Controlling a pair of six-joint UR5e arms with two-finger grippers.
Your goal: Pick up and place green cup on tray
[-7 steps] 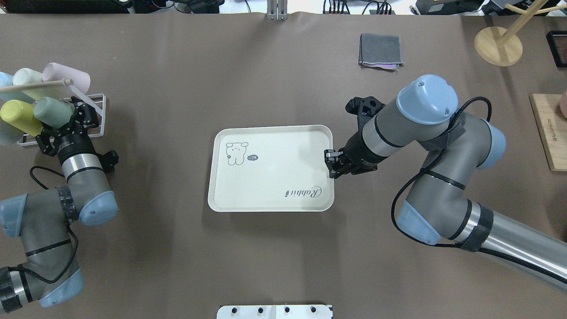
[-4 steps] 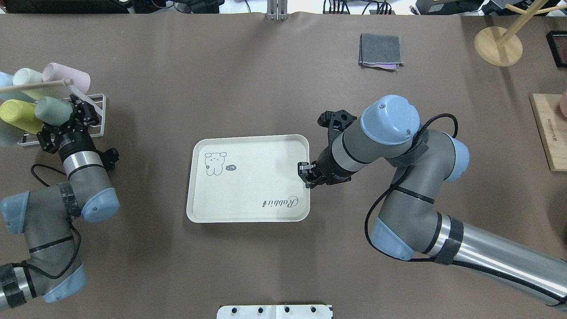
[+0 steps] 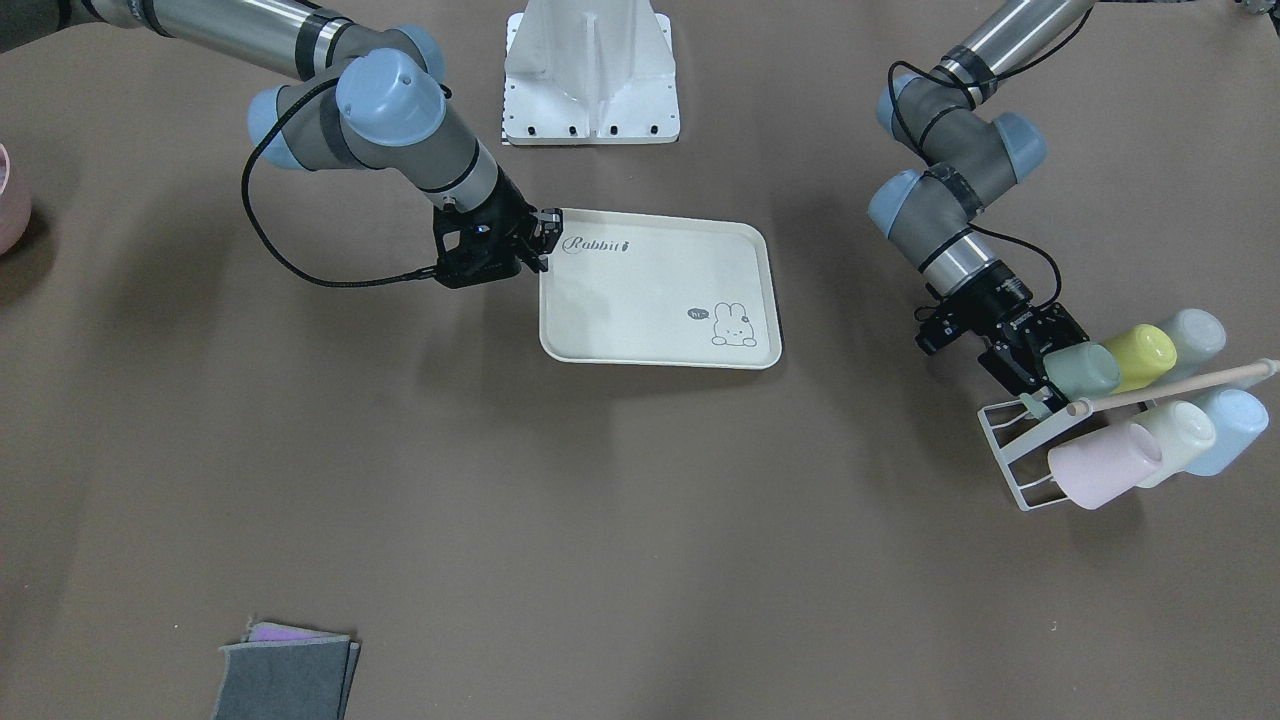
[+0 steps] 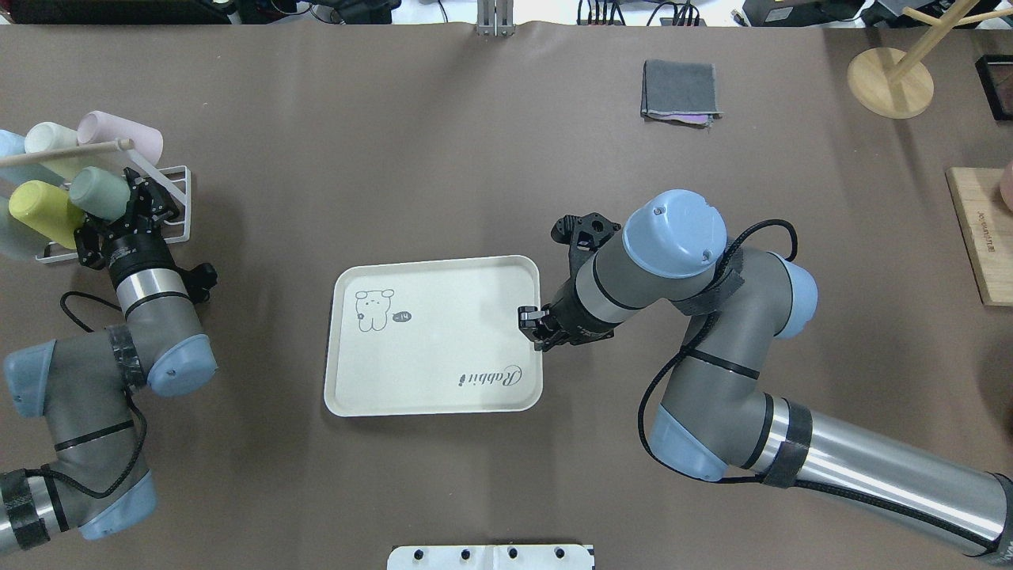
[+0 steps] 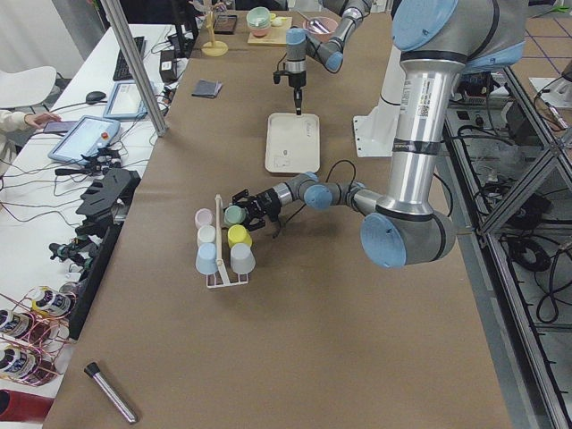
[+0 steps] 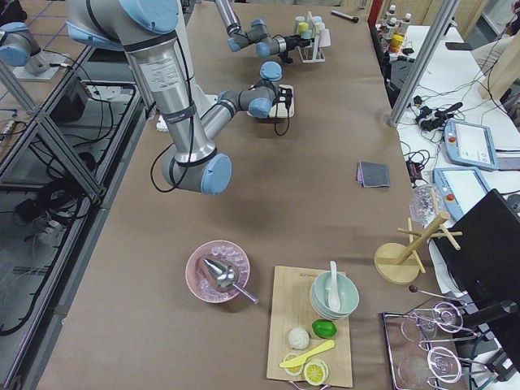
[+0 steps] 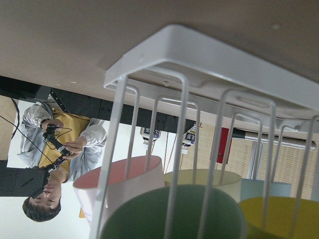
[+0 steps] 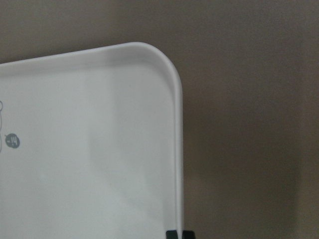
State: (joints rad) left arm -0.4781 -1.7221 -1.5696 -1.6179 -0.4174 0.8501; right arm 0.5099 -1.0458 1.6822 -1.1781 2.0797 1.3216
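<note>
The green cup (image 4: 99,192) lies on its side in the white wire rack (image 4: 178,198) at the far left. It also shows in the front view (image 3: 1085,372) and, through the rack wires, in the left wrist view (image 7: 169,214). My left gripper (image 4: 119,214) is closing on the green cup at its near end. The cream tray (image 4: 443,317) with the bunny drawing is held above the table's middle. My right gripper (image 4: 532,326) is shut on the tray's right rim (image 8: 178,199), and its tips (image 8: 178,234) show at that view's bottom edge.
A yellow-green cup (image 4: 39,212), a pink cup (image 4: 123,136) and paler cups lie in the rack under a wooden dowel (image 4: 63,152). A grey cloth (image 4: 681,89), a wooden stand (image 4: 890,83) and a wooden board (image 4: 981,237) lie at the back right.
My right gripper has carried the tray down, to the left and toward the robot. My left gripper and the green cup have shifted slightly away from the robot.
</note>
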